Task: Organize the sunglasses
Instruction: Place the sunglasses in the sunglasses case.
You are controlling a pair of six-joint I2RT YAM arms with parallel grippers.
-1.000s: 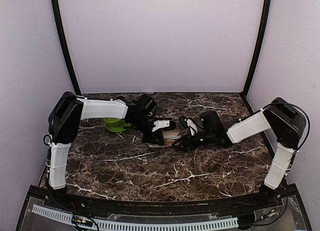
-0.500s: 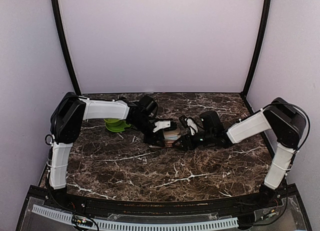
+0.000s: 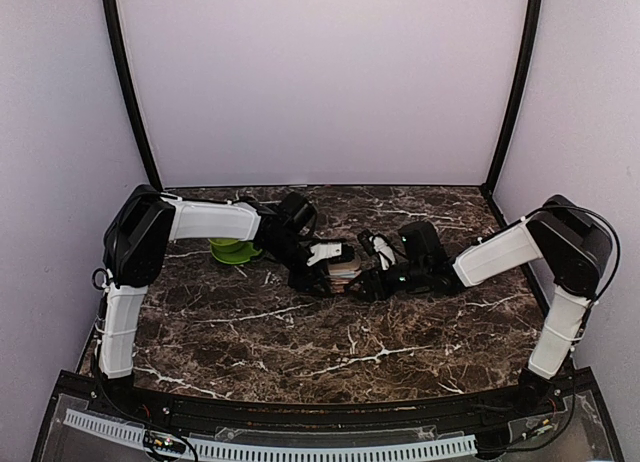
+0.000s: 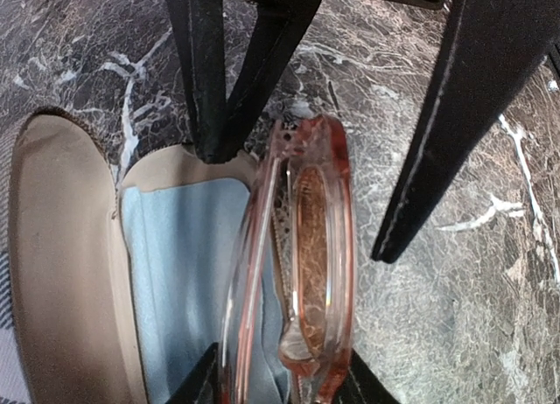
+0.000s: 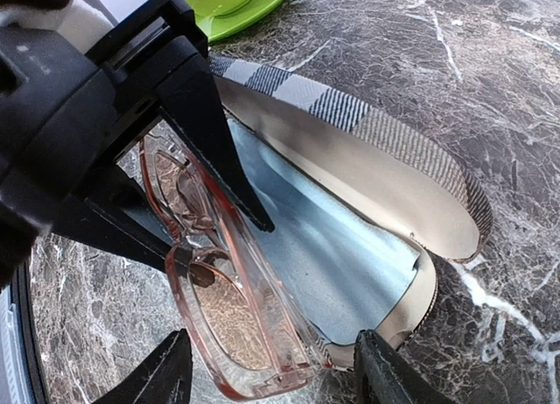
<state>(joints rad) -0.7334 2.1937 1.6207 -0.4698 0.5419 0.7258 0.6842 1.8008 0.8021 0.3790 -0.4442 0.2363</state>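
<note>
We see the left tool [image 4: 280, 376] part open around the sunglasses [image 5: 229, 309], a clear pink frame with brownish lenses. Its dark fingers [image 5: 210, 133] are on either side of the frame, which is on edge.

The right tool [image 5: 273, 362] faces the left tool from the opposite side, and the two nearly meet at the middle of the desk [image 3: 300, 342]. The right tool's fingers are spread wide. The nearer end of the frame sits between them, but we cannot tell whether either finger touches it.

Directly under the left tool lies the open case [image 5: 376, 172], plaid on the outside with a beige lining. A pale blue cloth [image 4: 184, 264] rests inside it. From the left wrist view, the sunglasses sit at the case's open side, just beside the cloth and partly over it. The end of the frame farthest from the left tool reaches past the case's rim over the dark marble.

A green dish [image 3: 232, 248] stands on the desk on the far side of the left tool from the right tool. It is beside the left forearm and apart from the case.
</note>
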